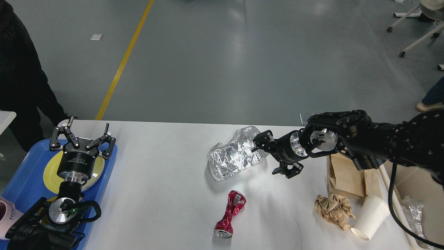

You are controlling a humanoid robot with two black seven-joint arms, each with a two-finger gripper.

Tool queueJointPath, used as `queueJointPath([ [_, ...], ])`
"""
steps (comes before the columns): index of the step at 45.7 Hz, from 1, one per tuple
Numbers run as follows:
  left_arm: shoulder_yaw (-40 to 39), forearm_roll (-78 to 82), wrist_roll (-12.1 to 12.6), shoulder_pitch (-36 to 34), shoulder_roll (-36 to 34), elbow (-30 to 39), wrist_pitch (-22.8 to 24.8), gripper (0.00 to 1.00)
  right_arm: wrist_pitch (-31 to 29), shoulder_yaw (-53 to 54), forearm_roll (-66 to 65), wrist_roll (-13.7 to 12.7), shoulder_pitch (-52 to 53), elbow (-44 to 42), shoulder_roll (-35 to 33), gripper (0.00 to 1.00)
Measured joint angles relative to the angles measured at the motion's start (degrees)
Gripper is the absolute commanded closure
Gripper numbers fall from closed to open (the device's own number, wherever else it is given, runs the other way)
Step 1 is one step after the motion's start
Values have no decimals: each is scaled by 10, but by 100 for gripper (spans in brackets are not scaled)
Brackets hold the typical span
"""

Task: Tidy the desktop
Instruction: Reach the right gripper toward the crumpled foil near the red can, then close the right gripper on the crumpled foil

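On the white worktop [166, 194], the right hand [272, 156] reaches with fingers spread beside the crumpled foil [237, 152] at centre, while the left hand [82, 136], also spread, hangs over the blue tray [20, 180].

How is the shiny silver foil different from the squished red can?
The foil is silver, wide and puffy; the can is red, narrow and pinched in the middle. The foil lies farther back, right beside the right gripper; the can lies nearer, alone. Both are crumpled and lie on the desktop.
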State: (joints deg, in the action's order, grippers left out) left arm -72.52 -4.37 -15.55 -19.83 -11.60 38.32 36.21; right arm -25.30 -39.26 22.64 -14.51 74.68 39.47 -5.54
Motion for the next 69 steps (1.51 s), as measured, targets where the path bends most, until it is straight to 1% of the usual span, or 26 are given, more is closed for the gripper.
queueJointPath([
  [6, 0, 0, 0, 0, 0, 0, 0, 4, 0, 28, 0, 0, -57, -92, 43, 0],
  [9, 0, 0, 0, 0, 0, 0, 0, 4, 0, 33, -2, 0, -74, -125, 63, 0],
  [12, 0, 0, 0, 0, 0, 0, 0, 4, -1, 36, -6, 0, -95, -166, 97, 0],
  [15, 0, 0, 0, 0, 0, 0, 0, 4, 0, 37, -6, 0, -105, -182, 110, 0],
  [20, 0, 0, 0, 0, 0, 0, 0, 4, 22, 39, -6, 0, -120, -215, 141, 0],
  [25, 0, 0, 0, 0, 0, 0, 0, 4, 36, 40, -6, 0, -129, -227, 156, 5],
  [28, 0, 0, 0, 0, 0, 0, 0, 4, 41, 40, -7, 1, -133, -228, 158, 12],
  [37, 0, 0, 0, 0, 0, 0, 0, 4, 50, 40, -8, 5, -139, -231, 158, 13],
  [46, 0, 0, 0, 0, 0, 0, 0, 4, 124, 43, -8, 10, -147, -223, 157, 15],
  [49, 0, 0, 0, 0, 0, 0, 0, 4, 142, 43, -8, 10, -148, -223, 157, 22],
  [55, 0, 0, 0, 0, 0, 0, 0, 4, 154, 44, -8, 11, -151, -222, 157, 28],
  [57, 0, 0, 0, 0, 0, 0, 0, 4, 155, 44, -8, 11, -152, -222, 157, 37],
  [59, 0, 0, 0, 0, 0, 0, 0, 4, 155, 44, -8, 11, -153, -221, 158, 49],
  [61, 0, 0, 0, 0, 0, 0, 0, 4, 155, 46, -7, 11, -153, -220, 158, 59],
  [67, 0, 0, 0, 0, 0, -1, 0, 4, 155, 67, -6, 10, -156, -207, 158, 70],
  [69, 0, 0, 0, 0, 0, -1, 0, 4, 155, 76, -6, 10, -159, -205, 158, 78],
])
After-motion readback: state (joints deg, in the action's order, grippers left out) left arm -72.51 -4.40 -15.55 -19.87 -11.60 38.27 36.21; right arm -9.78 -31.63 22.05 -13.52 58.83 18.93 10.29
